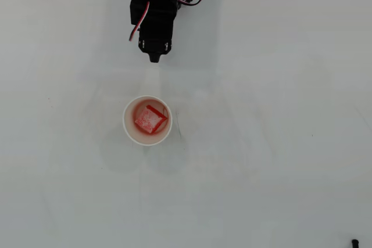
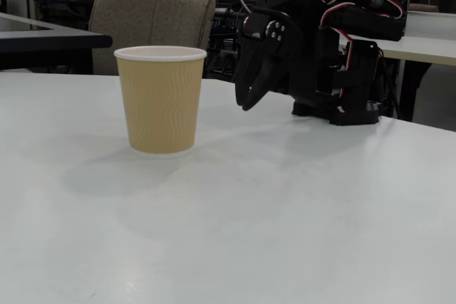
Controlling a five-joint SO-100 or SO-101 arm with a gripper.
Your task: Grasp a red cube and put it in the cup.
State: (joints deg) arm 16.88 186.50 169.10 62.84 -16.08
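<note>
While your arm sits folded at the far edge, the white worktop (image 1: pixel 279 172) fills the overhead view and carries everything else. Your arm, black with red and white wires, is at top centre in the overhead view and right of centre in the fixed view, hunched low over its base. Your hand (image 1: pixel 154 57) points down-frame toward the cup in the overhead view; in the fixed view the hand (image 2: pixel 246 105) hangs just above the worktop, tip angled down. Fingers look pressed together with nothing between them, so closed and empty. The cup (image 1: pixel 147 121) stands upright, well apart from your hand, below it in the overhead view; in the fixed view the cup (image 2: pixel 161 101) is left of your hand, tan ribbed wall, white rim. The red cube (image 1: pixel 150 120) lies inside the cup, tilted, whitish face up, seen only from overhead. Behind the worktop in the fixed view, a grey chair (image 2: pixel 153 23) stands behind the cup.
</note>
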